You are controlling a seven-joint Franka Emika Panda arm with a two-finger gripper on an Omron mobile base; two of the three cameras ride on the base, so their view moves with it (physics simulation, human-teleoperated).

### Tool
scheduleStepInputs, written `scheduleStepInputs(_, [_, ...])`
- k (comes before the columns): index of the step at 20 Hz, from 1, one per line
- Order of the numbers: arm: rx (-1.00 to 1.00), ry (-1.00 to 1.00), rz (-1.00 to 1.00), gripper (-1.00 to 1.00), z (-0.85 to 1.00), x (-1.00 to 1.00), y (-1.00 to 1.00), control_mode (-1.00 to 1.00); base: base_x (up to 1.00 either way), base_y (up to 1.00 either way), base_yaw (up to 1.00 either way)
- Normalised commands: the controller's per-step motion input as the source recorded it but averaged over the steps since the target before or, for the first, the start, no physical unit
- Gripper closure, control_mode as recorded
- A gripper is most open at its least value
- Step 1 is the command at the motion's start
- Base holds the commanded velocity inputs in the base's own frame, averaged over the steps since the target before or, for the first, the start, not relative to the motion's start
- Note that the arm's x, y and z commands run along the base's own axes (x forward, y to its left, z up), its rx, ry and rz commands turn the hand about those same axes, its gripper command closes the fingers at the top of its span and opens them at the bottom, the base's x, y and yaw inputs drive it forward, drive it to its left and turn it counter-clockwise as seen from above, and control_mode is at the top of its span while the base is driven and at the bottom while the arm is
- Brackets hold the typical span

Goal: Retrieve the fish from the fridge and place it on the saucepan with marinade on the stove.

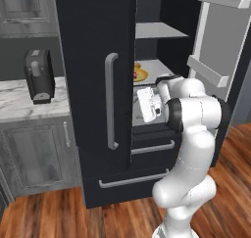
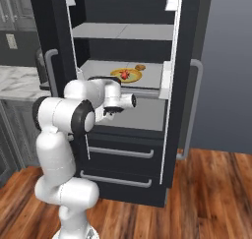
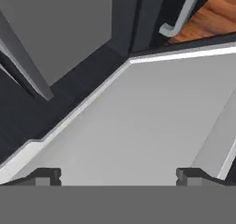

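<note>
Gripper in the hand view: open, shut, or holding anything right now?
Gripper: open, jaws spread wide over the light grey inner face of the left fridge door, nothing between them.

One fridge (image 1: 93, 85) with two drawers (image 2: 118, 154); one yellow-rimmed plate (image 2: 129, 74), one fish (image 2: 124, 74), one small brown item (image 2: 140, 67); one coffee machine (image 1: 39, 75) was on the counter (image 1: 19, 102).

fish: small bright red-orange lump (image 2: 125, 74) lying on a yellow-rimmed plate (image 2: 118, 73), on a middle shelf.
fridge: tall black two-door unit (image 1: 93, 85), right door swung open, left partly open, grey handles, drawers at 6 o'clock.
</note>
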Motion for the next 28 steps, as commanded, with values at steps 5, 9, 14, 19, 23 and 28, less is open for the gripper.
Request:
scheduleStepInputs(5, [0.00, 0.07, 0.23, -1.00, -0.06, 0.12, 0.48, -1.00, 0.00, 0.00, 0.00])
scheduleStepInputs(9, [0.00, 0.02, 0.12, -1.00, -0.08, -0.75, 0.98, -1.00, 0.00, 0.00, 0.00])
scheduleStepInputs(14, [0.00, 0.00, 0.07, -1.00, 0.00, -1.00, 1.00, -1.00, 0.00, 0.00, 0.00])
scheduleStepInputs(19, [0.01, 0.04, 0.01, -1.00, 0.00, -1.00, 1.00, -1.00, 0.00, 0.00, 0.00])
scheduleStepInputs(23, [0.00, 0.03, -0.01, -1.00, -0.10, -0.99, 1.00, -1.00, 0.00, 0.00, 0.00])
scheduleStepInputs(28, [0.00, 0.00, -0.01, -1.00, -0.05, -0.57, 0.98, -1.00, 0.00, 0.00, 0.00])
